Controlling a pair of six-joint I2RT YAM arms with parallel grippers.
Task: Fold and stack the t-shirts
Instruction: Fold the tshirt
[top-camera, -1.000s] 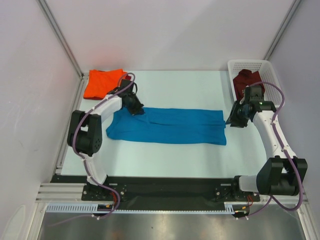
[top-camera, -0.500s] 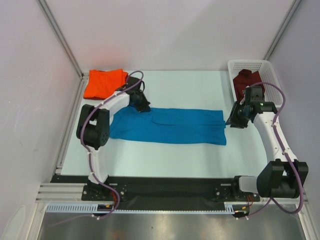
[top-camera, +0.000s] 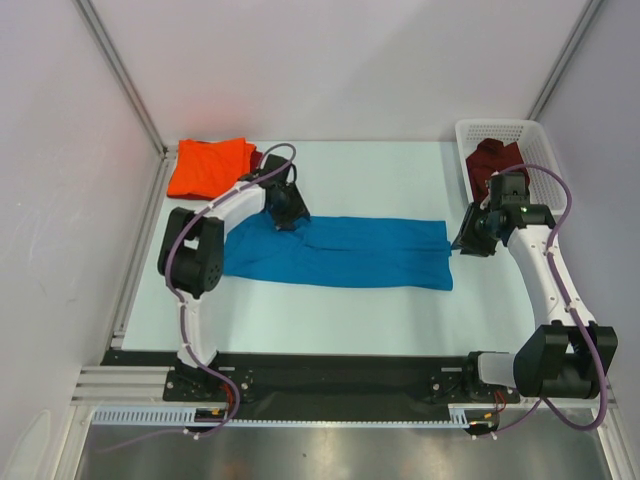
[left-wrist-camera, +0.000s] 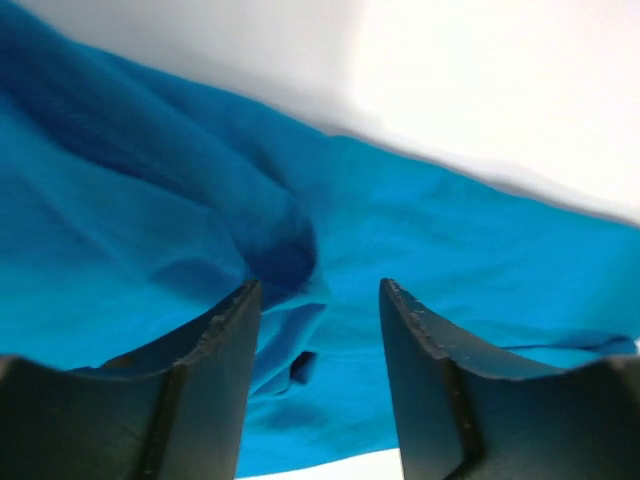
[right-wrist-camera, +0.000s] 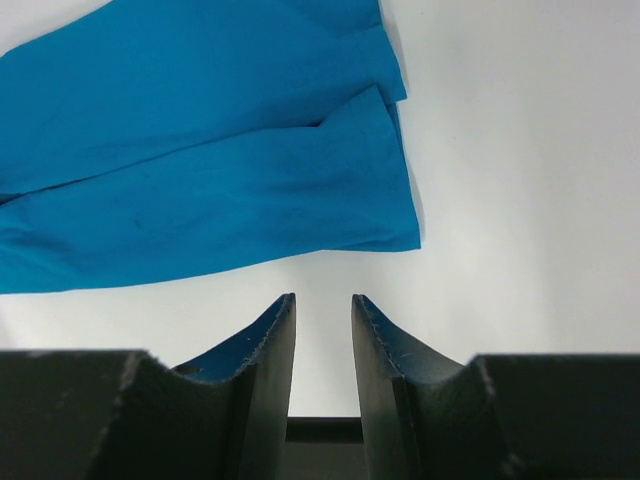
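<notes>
A bright blue t-shirt lies folded into a long strip across the middle of the table. My left gripper is at its far left part, open, with rumpled blue cloth below and between the fingers but not pinched. My right gripper stands open just off the strip's right end, nothing between its fingers. A folded orange t-shirt lies at the far left corner, with a bit of dark maroon cloth at its right edge. A dark maroon t-shirt sits in the basket.
The white lattice basket stands at the far right corner against the wall. Metal frame rails run along the left side and the near edge. White walls close the table on three sides.
My left gripper has moved right along the blue shirt's far edge, carrying its left end inward, and has opened from shut, letting the cloth go. The right arm has not moved.
</notes>
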